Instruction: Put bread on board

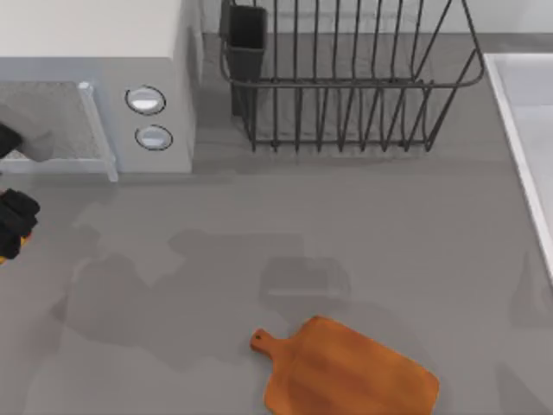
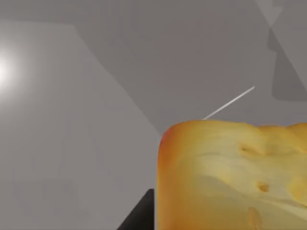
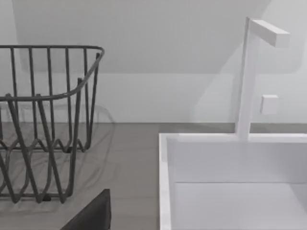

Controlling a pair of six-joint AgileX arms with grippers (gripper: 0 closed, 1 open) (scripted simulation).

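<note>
Bread point(image 2: 230, 177) close at left tool, seemingly held | board point(image 1: 350, 372) bare

Microwave point(image 1: 95, 86) at back left, wire dish rack point(image 1: 346, 78) beside it, white sink point(image 3: 230, 182) at right

— How is the board point(image 1: 350, 372) looking?
— Showing warm matt wood with visible grain.
— The bread point(image 2: 230, 177)?
— Showing smooth crust and pitted crumb. The table point(image 1: 259, 225) is looking matt grey, the rack point(image 1: 346, 78) dark wire.

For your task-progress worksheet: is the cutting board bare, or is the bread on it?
Bare. The top view shows the board with nothing on it; the bread looms close in the left wrist view.
</note>
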